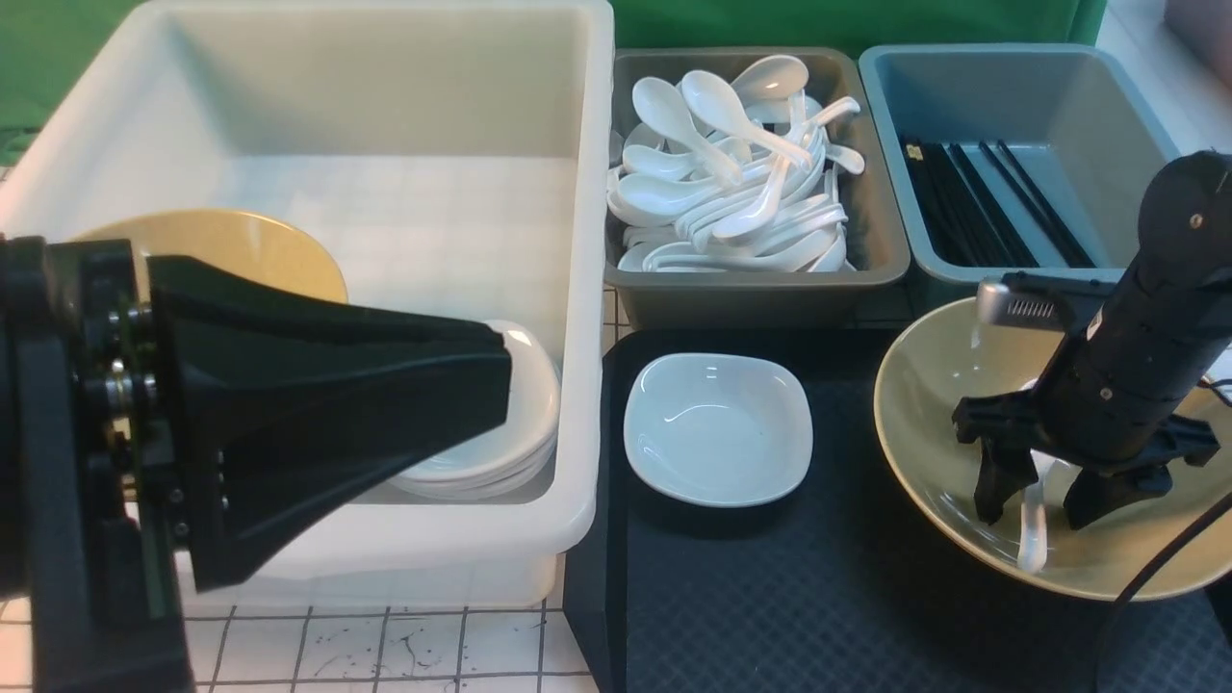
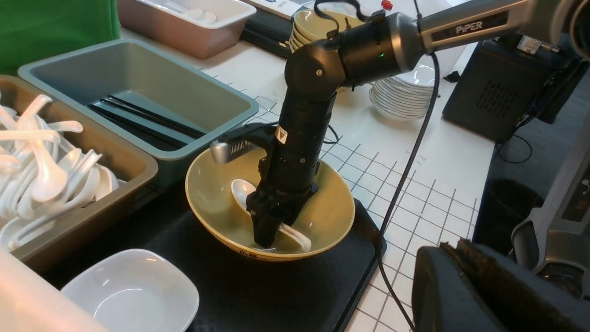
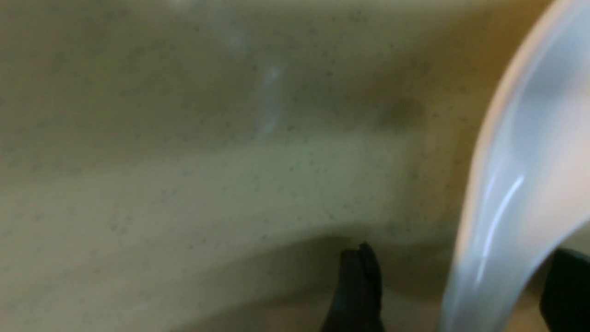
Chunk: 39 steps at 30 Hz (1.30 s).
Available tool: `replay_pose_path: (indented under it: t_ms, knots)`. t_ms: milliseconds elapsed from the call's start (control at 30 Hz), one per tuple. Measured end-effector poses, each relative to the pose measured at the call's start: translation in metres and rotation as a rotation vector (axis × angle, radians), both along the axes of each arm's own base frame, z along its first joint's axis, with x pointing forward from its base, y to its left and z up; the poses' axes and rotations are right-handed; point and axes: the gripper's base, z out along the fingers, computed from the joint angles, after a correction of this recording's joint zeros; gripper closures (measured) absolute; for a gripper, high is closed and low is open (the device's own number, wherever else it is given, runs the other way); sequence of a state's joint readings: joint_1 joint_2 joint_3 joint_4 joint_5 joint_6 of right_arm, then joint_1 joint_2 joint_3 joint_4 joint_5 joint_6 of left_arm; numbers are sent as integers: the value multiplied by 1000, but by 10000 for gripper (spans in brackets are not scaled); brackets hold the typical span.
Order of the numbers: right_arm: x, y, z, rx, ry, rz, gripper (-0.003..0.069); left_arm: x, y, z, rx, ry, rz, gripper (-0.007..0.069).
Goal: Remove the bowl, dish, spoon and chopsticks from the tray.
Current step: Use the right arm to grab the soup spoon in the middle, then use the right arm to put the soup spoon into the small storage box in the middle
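Note:
The mustard-tan bowl (image 1: 924, 433) (image 2: 212, 198) sits on the right of the black tray (image 1: 770, 597). The white spoon (image 1: 1032, 525) (image 2: 242, 191) lies in it. My right gripper (image 1: 1038, 510) (image 3: 461, 295) reaches down into the bowl and stands open. Its fingers are apart on either side of the spoon's handle (image 3: 507, 207). The white dish (image 1: 717, 428) (image 2: 131, 295) rests on the tray's far left part. Black chopsticks (image 1: 991, 197) lie in the blue-grey bin. My left gripper (image 1: 502, 377) (image 2: 454, 249) is shut and empty, and it hovers over the white tub's front.
The white tub (image 1: 577, 289) on the left holds a tan bowl (image 1: 241, 250) and stacked white dishes (image 1: 525, 433). A grey bin (image 1: 751, 279) behind the tray is full of white spoons. Stacked plates (image 2: 405, 92) stand beyond the tray. The right arm's cable (image 2: 405, 170) trails across the gridded table.

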State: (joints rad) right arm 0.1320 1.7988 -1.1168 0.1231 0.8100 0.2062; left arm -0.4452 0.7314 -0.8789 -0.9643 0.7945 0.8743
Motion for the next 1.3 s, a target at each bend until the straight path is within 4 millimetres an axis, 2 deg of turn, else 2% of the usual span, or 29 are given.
replay_pose_path:
  t_ms: [167, 433, 467, 533, 567, 600, 633, 700, 733, 800, 900, 1000, 1033, 1133, 1167, 1300]
  knots:
    - [-1, 1, -3, 13, 21, 47, 265, 0, 0, 0, 0, 0, -1, 625]
    - [-5, 2, 1, 24, 54, 191, 568, -1, 0, 0, 3, 3, -6, 625]
    - [-6, 2, 6, 23, 50, 199, 580, -1, 0, 0, 4, 4, -7, 625]
    - [-10, 1, 27, 21, 24, 217, 607, -1, 0, 0, 4, 4, -7, 625]
    - [-11, 1, 30, 22, 22, 219, 613, -1, 0, 0, 4, 4, -7, 625]
    - [-17, 1, 53, 22, -20, 225, 617, -1, 0, -1, 6, 4, -8, 625]
    - [-21, 2, 61, 22, -29, 228, 617, -1, 0, -1, 6, 4, -8, 625]
    - [-29, 6, 77, 25, -69, 237, 617, -1, 0, -1, 6, 4, -8, 625]
    - [-35, 12, 92, 30, -132, 254, 617, -1, 0, -1, 5, 3, -7, 625]
    - [-34, 22, 106, 41, -225, 282, 617, 0, 0, 0, -1, -3, 6, 625]
    - [-16, 37, 120, 61, -360, 326, 617, 5, 1, 1, -14, -14, 39, 625]
    - [23, 53, 130, 78, -504, 359, 617, 13, 3, 4, -35, -49, 113, 625]
    - [42, 58, 131, 79, -560, 370, 617, 16, 5, 6, -43, -67, 149, 625]
    - [87, 69, 128, 73, -655, 385, 617, 23, 9, 8, -57, -94, 236, 625]
    - [91, 71, 123, 72, -650, 384, 617, 23, 9, 8, -62, -91, 239, 625]
    - [140, 83, 110, 65, -749, 384, 616, 26, 13, 5, -35, -62, 299, 625]
